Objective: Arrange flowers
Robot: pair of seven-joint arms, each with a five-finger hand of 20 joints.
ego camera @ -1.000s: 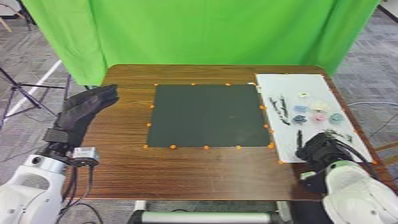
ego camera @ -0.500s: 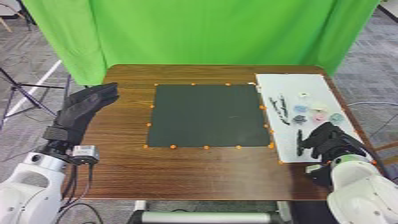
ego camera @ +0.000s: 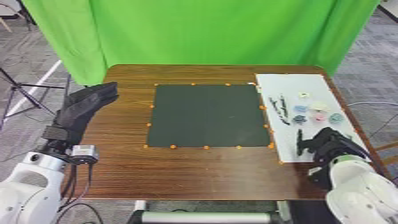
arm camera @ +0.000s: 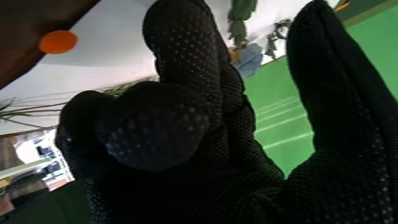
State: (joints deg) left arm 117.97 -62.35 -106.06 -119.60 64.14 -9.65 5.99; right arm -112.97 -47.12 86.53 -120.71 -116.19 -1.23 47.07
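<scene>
"Green cloth is hanging behind the brown table. Where are the flowers lying?"
"On the white sheet, just beyond the right hand, whose fingers are standing partly apart."
"Left hand?"
"Hovering by the table's left edge, fingers pointing straight, about half spread."

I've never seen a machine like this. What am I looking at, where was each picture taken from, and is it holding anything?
This is a robot with two white arms, each ending in a black-gloved hand. One picture looks down from its head; the other comes from its right wrist, so its own glove looms large.

On the brown table lie a dark square mat and, to its right, a white sheet with small coloured flowers and dark sprigs. The right hand is at the sheet's near end; the left hand is beyond the mat's left side. I see nothing held in either.
</scene>
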